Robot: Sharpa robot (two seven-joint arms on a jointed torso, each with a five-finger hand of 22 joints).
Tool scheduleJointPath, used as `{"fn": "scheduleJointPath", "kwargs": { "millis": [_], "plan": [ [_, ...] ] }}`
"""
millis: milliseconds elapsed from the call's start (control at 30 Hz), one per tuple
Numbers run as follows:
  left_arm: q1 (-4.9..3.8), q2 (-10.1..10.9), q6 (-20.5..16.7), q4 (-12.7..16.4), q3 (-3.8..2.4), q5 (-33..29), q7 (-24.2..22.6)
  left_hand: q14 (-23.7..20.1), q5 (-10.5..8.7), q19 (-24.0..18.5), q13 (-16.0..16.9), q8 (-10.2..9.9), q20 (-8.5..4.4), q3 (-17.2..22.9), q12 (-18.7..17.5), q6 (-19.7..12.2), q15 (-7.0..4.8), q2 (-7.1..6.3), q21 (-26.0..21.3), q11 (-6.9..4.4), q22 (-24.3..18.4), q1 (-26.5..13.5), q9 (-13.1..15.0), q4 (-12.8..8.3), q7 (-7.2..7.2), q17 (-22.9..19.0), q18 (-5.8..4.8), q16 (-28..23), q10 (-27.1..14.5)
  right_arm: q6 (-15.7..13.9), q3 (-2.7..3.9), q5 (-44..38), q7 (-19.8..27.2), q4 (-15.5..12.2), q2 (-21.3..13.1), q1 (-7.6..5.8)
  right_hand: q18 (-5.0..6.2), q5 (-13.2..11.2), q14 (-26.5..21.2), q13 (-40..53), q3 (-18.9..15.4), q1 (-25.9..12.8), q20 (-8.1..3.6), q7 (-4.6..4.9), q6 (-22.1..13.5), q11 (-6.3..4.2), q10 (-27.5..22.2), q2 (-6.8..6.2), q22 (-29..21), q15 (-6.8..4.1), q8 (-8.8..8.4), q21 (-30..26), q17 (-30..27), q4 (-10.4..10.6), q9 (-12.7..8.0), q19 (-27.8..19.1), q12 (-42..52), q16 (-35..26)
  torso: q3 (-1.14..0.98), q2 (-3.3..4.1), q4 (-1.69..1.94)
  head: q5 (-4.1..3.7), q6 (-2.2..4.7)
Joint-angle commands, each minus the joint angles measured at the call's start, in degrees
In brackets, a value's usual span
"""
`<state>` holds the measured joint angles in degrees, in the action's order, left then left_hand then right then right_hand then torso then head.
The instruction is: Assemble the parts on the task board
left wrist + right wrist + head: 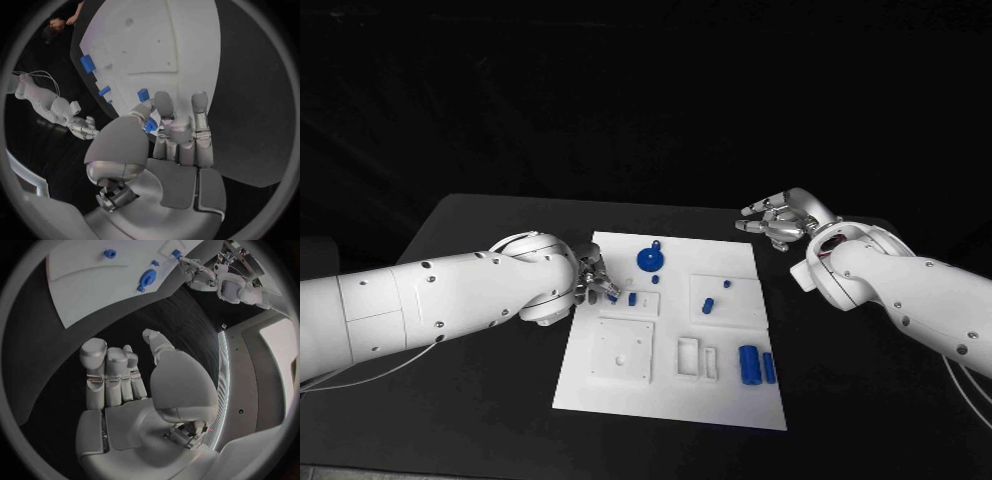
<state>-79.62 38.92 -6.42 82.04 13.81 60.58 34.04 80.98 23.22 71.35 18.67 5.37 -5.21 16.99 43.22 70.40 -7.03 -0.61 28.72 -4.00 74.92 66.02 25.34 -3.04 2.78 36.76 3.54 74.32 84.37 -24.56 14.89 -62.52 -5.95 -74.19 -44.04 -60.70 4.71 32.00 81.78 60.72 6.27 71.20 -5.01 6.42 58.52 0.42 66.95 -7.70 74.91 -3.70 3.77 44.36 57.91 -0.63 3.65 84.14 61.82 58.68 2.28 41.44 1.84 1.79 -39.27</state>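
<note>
Parts for the assembly are lying on the white board (625, 395), which is sitting in the middle of the black desk (488, 230). Most of them are spread over the far half of the board: a round blue disc (651, 260) near the far edge, a small blue peg (708, 305) in a raised square toward the right, and, in the near half, two blue cylinders (757, 365) side by side near the right edge.

The left robot hand (593, 283) is working at the left edge of the board. In the left wrist view its fingertips (161, 106) are closing around a small blue block (149, 125), so I judge it is grasping this piece, though the fingers are hiding most of it. Another small blue block (633, 298) is lying on the board just beside this hand.

The right robot hand (782, 222) is hovering over the desk beside the far right corner of the board, almost closed and holding nothing.

I think the step in hand is the picking up of one small block. The next move is probably asking for a lift clear of the board, then a careful alignment with the matching slot, because the piece is small and may slip or tilt between the fingertips.

No brand, label or readable writing is appearing on the board, parts or arms.
</note>
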Motion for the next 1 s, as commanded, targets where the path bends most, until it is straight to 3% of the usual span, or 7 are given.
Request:
{"fn": "scheduleJointPath", "kwargs": {
  "millis": [33,900,967,1000],
  "plan": [
    [0.23,0.03,1.84,0.15,0.1,0.52,0.45,0.36,0.11,0.01,-0.05,0.22,0.3,3.2,0.22,8.56,-0.07,0.36,0.39,-1.22,1.16,-0.04,13.83,-3.12,-5.09,-0.01,0.55,0.25,2.39,0.28,0.03,-0.17,0.44,-0.04,-0.1,0.05,1.16,0.19,-0.15,-0.05,-0.04,-0.56,0.24,-0.02,-0.2,0.0,-0.41,-0.05,5.34,-0.01,-0.23,-0.28,-0.04,0.25,-0.09,2.53,-0.2,-0.26,0.0,0.0,0.02,0.03,-0.07],
    [0.32,0.41,3.78,0.5,0.09,0.48,0.96,0.36,0.11,-0.04,-0.14,0.31,0.45,3.19,0.29,8.67,-0.05,0.41,0.41,-1.23,1.16,-0.16,14.0,-3.21,-5.14,0.16,0.69,0.3,2.4,0.3,0.03,-0.13,0.71,0.21,0.0,0.29,1.17,0.24,-0.22,-0.15,0.02,-0.64,0.24,-0.03,-0.14,0.0,-0.5,-0.04,5.3,-0.01,-0.23,-0.54,-0.19,0.19,-0.09,2.51,-0.32,-0.43,0.0,0.02,0.03,0.11,-0.22],
    [0.33,0.4,3.93,0.47,0.09,0.44,1.01,0.32,0.02,-0.08,-0.18,0.3,0.52,3.16,0.36,8.62,-0.05,0.46,0.44,-1.23,1.15,-0.25,14.15,-3.25,-5.14,0.19,0.76,0.31,2.39,0.29,0.03,0.09,0.93,0.26,-0.02,0.3,1.38,0.21,-0.78,-0.89,0.04,-0.66,0.32,-0.04,0.09,0.01,-1.16,-0.06,4.81,0.04,-0.22,-2.57,-1.41,0.12,-0.08,2.12,-1.14,-1.79,0.0,0.02,0.03,0.11,-0.22],
    [0.33,0.38,4.04,0.45,0.09,0.42,1.04,0.29,-0.1,-0.09,-0.19,0.27,0.53,3.16,0.34,8.6,-0.05,0.49,0.44,-1.22,1.15,-0.27,14.14,-3.22,-5.13,0.1,0.77,0.26,2.38,0.3,0.03,0.22,1.07,0.3,-0.02,0.3,1.87,0.2,-1.82,-5.52,0.14,-0.64,0.35,-0.07,0.09,-0.17,-3.35,0.0,3.27,-0.04,-0.23,-8.04,-5.32,-0.02,-0.08,1.42,-5.7,-5.85,-0.01,0.02,0.02,0.13,-0.2]
  ]
}}
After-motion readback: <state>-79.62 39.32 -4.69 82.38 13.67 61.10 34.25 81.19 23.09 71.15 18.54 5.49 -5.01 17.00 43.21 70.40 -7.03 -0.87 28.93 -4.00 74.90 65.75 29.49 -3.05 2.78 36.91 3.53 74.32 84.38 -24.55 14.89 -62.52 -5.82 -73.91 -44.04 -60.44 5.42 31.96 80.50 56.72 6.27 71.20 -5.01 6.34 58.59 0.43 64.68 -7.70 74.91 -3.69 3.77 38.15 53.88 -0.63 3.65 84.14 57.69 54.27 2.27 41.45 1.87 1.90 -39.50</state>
